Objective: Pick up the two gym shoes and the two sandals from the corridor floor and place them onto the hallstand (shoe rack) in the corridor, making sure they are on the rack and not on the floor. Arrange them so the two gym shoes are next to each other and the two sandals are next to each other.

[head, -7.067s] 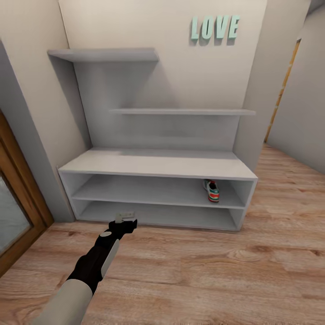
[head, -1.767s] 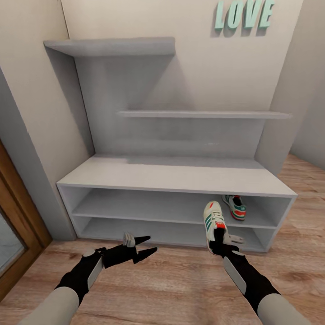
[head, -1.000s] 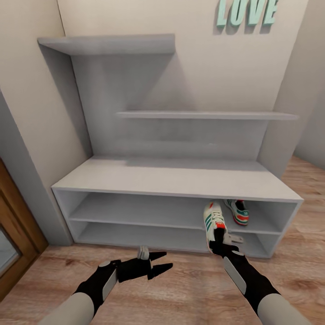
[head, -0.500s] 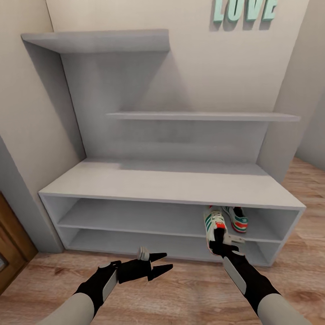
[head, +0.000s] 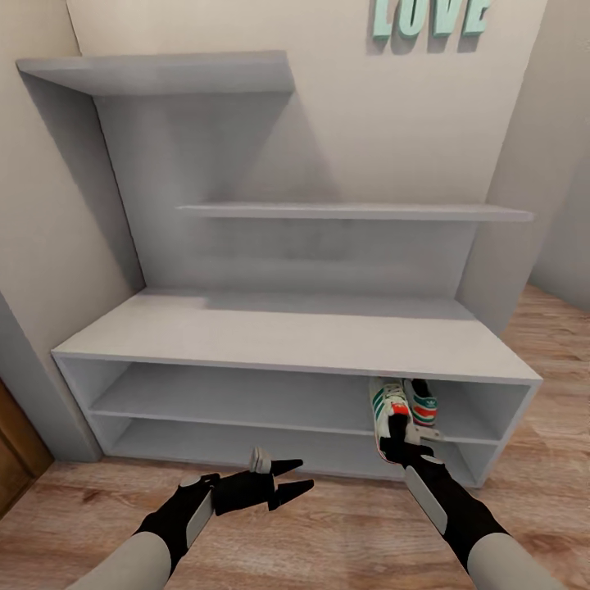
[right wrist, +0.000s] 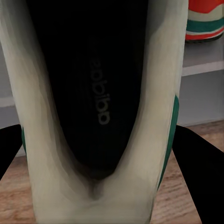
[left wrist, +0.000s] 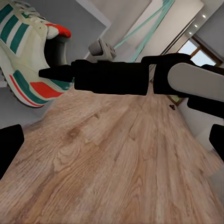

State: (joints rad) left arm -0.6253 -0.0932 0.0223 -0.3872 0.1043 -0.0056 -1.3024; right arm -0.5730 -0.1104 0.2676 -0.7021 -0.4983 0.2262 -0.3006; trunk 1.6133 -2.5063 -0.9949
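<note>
Okay, I've rolled in closer and the rack now sits wider in my head view than a moment ago; that's the camera shifting, not the furniture. My right claw is still clamped on the heel of the sneaker, carrying it toe-up and off the floor, and the toe has crept from in front of the bench top's front edge to just under it, at the mouth of the upper shelf near the rack's right end. The other sneaker already lies on that shelf, just beside the one I'm holding, partly hidden behind it now. In the right wrist view I'm looking straight down into the shoe's dark insole, fingers either side. My left claw hangs open and empty above the floor in front of the lower shelf. I reckon the next bit is easing this shoe in alongside its mate. Sandals are yet to come.
</note>
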